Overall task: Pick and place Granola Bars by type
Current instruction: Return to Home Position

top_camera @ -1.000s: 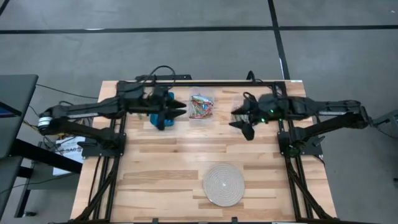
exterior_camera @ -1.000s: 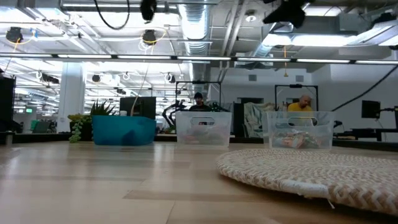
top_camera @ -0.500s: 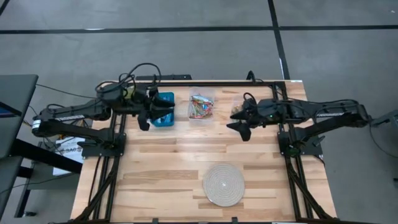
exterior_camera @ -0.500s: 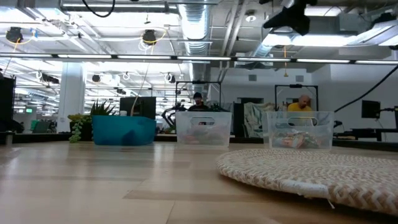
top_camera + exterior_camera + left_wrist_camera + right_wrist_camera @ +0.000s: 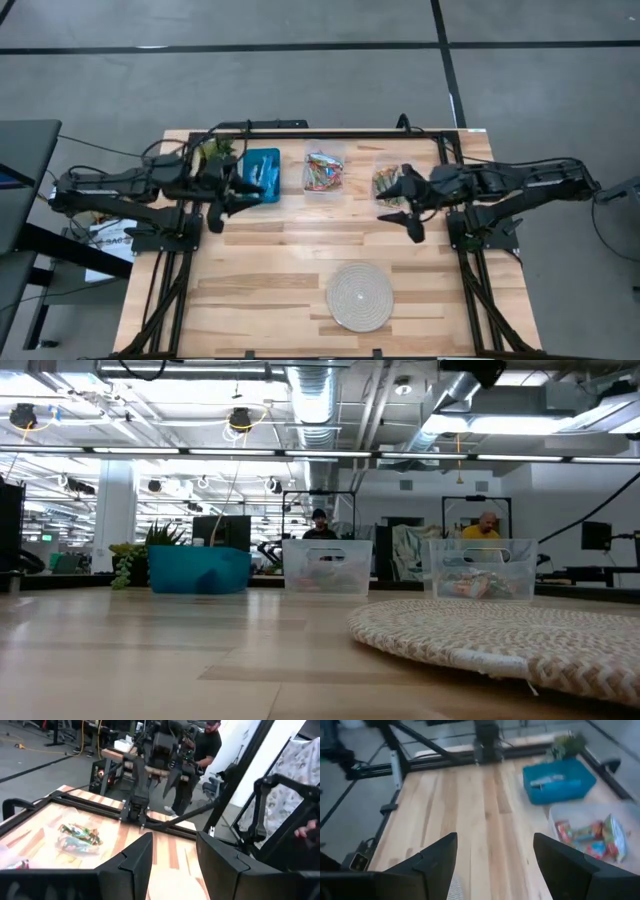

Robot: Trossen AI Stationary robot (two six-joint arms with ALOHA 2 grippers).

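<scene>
Three small bins stand in a row at the table's far edge. The blue bin (image 5: pixel 262 176) (image 5: pixel 560 781) holds blue and pale wrapped bars. The middle clear bin (image 5: pixel 324 172) (image 5: pixel 590 837) holds red-green-brown bars. The right clear bin (image 5: pixel 385 181) (image 5: pixel 77 836) holds tan-gold bars. My left gripper (image 5: pixel 230 203) (image 5: pixel 175 857) is open and empty, just left of the blue bin. My right gripper (image 5: pixel 402 213) (image 5: pixel 495 857) is open and empty, hovering at the near side of the right clear bin.
A round white woven disc (image 5: pixel 360 297) (image 5: pixel 500 630) lies near the table's near edge, right of centre. Bare wood (image 5: pixel 270 250) stretches between the bins and the disc. A plant (image 5: pixel 140 555) stands beside the blue bin. People show in the room beyond the table.
My left gripper has drawn back from above the blue bin toward the table's left edge, uncovering the bin. My right gripper has shifted toward the table's right and near edges, so the right clear bin now shows.
</scene>
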